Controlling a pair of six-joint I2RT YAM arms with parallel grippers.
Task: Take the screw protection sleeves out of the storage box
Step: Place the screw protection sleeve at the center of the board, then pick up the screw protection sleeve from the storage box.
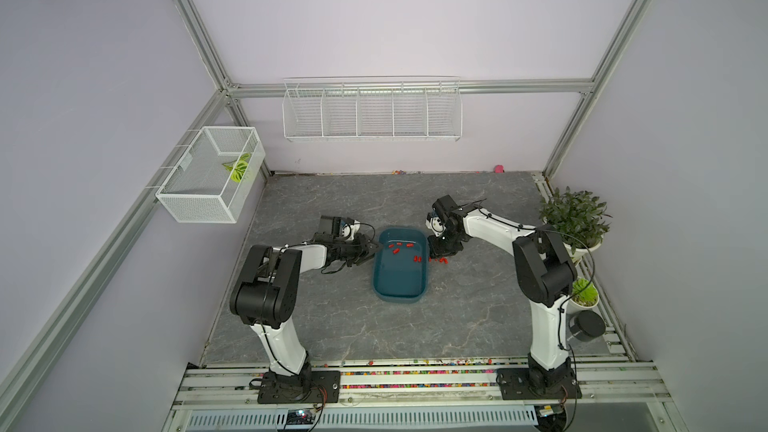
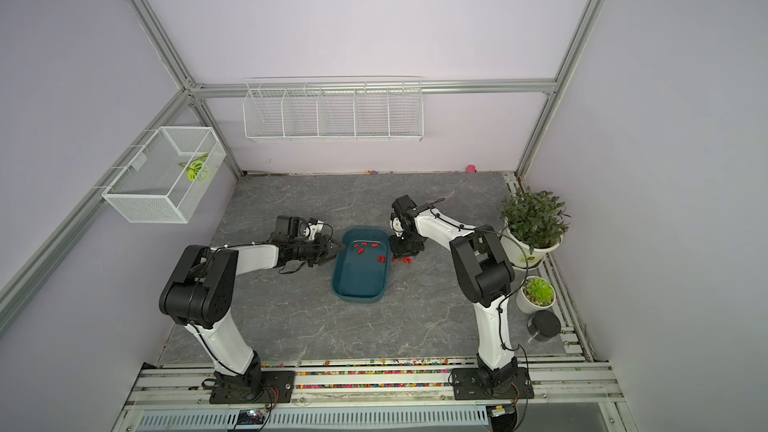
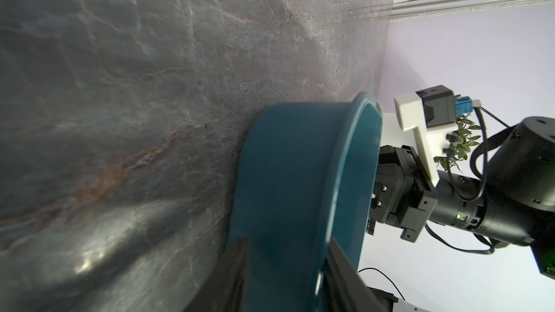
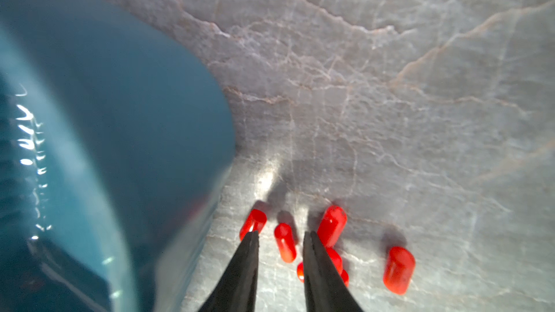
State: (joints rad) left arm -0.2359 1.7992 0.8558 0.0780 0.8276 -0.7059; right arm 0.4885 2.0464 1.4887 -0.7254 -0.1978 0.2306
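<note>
A: Left gripper [image 1: 376, 246]?

B: Clamped on the storage box [image 1: 398, 284] at its far left corner. In the wrist view one finger [image 3: 237, 268] sits outside the teal wall and the other inside, with the wall pinched between them.

A: Right gripper [image 4: 281, 233]?

B: Jaws parted, holding nothing. Tips are low over the grey marbled tabletop [image 1: 332, 326], just beside the box's right wall. One red sleeve lies in the gap between the fingers. Can't tell whether either finger touches it. Another shows from behind one fingertip.

A: The screw protection sleeves [image 1: 400, 245]?

B: Two lots. A handful lie on the box floor toward its far end, with a couple nearer the right wall. The rest are loose on the tabletop, under and around the right gripper, close to the box but outside it. One lies a little apart from the others.

A: Surroundings?

B: Potted plant [image 1: 575, 218], a small succulent pot [image 1: 584, 295] and a black cylinder [image 1: 586, 326] along the right edge, behind the right arm and well apart from the box.

A: Arm poses?

B: The left arm is low, forearm near level, reaching in from the left. The right arm has its elbow raised and forearm sloping down, with the wrist bent so the fingers point at the tabletop.
</note>
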